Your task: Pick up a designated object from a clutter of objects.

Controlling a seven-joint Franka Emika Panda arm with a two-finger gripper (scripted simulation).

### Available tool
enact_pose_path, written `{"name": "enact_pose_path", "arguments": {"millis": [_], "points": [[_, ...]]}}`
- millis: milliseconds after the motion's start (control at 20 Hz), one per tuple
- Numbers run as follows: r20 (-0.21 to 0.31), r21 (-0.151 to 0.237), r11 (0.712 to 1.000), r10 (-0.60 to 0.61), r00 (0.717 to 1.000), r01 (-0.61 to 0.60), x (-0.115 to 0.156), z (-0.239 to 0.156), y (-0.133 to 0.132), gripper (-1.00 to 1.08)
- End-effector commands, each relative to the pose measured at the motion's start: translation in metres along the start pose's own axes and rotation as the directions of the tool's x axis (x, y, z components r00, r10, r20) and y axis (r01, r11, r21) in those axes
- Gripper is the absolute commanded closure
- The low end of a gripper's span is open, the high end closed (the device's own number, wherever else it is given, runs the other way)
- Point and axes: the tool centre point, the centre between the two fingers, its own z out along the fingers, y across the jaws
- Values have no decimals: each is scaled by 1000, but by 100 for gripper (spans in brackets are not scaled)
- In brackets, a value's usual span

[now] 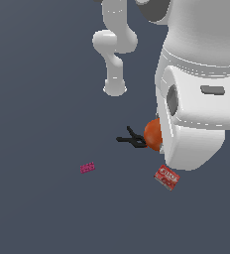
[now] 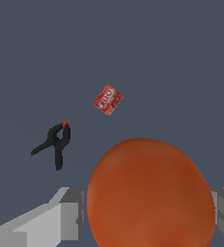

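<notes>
The designated object, a smooth orange-red ball [image 2: 150,198], fills the gap between my two grey fingers [image 2: 70,212] in the wrist view. My gripper [image 2: 150,214] is shut on it, one finger on each side. In the exterior view the ball [image 1: 151,134] peeks out beside the white hand, which hides the fingertips. The rest of the clutter of objects lies on the floor below: a black clamp [image 2: 56,142], a flat red box with white print [image 2: 108,99] and a tiny magenta brick [image 1: 87,167]. They look small and far from the ball in the wrist view.
The white arm links [image 1: 114,49] stand at the back of the exterior view, and the big white wrist body [image 1: 201,89] covers its right. The clamp [image 1: 131,139] and the red box [image 1: 167,177] lie far below the hand on the dark grey floor [image 1: 37,99].
</notes>
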Motion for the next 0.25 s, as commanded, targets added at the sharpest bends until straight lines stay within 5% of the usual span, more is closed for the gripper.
{"name": "enact_pose_path", "arguments": {"millis": [0,200], "points": [[0,-2,1000,0,1000,0,0,-4,2,108],[0,-2,1000,0,1000,0,-1,-6,3,108]]}}
